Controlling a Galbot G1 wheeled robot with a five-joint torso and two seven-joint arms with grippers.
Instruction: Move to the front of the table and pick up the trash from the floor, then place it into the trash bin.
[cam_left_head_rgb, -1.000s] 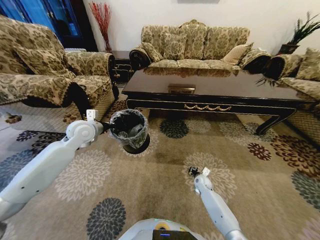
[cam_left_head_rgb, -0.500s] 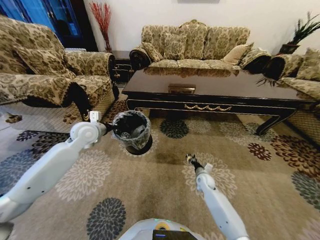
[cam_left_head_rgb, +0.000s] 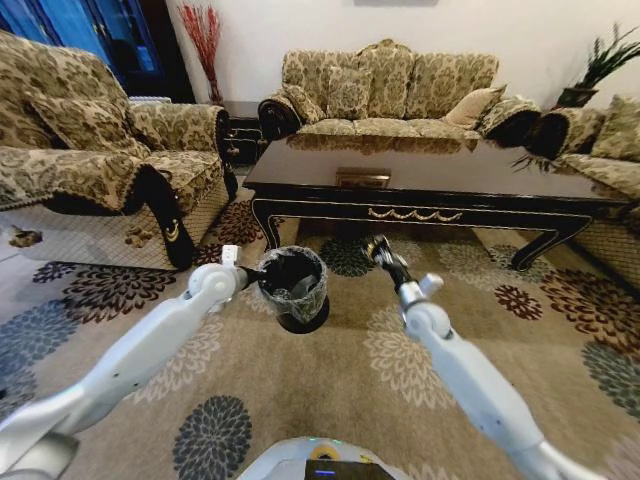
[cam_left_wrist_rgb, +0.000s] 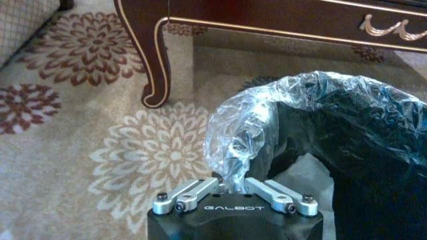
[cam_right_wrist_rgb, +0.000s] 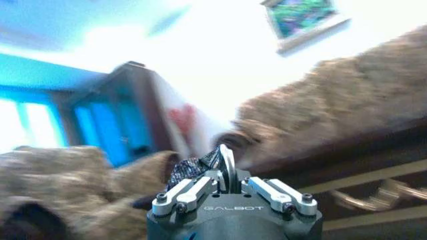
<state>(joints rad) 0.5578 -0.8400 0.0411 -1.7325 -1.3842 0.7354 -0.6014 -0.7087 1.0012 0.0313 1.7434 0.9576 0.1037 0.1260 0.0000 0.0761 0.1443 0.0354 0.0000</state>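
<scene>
The trash bin (cam_left_head_rgb: 293, 290), black with a crinkly bag, hangs tilted just above the carpet in front of the table (cam_left_head_rgb: 430, 172). My left gripper (cam_left_head_rgb: 250, 271) is shut on its bag rim; in the left wrist view the left gripper (cam_left_wrist_rgb: 230, 182) pinches the plastic edge of the trash bin (cam_left_wrist_rgb: 347, 145). My right gripper (cam_left_head_rgb: 376, 248) is raised to the right of the bin, near the table's front rail. In the right wrist view the right gripper (cam_right_wrist_rgb: 227, 181) is shut on the trash (cam_right_wrist_rgb: 199, 169), a small dark shiny scrap sticking up between the fingers.
A patterned sofa (cam_left_head_rgb: 90, 150) stands at the left, another sofa (cam_left_head_rgb: 385, 95) behind the table, and a third seat (cam_left_head_rgb: 605, 150) at the right. The table's curved leg (cam_left_wrist_rgb: 157, 75) is close to the bin. Flowered carpet (cam_left_head_rgb: 300, 400) lies open toward me.
The left arm has carried the bin to the right and nearer to me. The right arm has risen from low over the carpet up toward the table's front, now shut on the scrap.
</scene>
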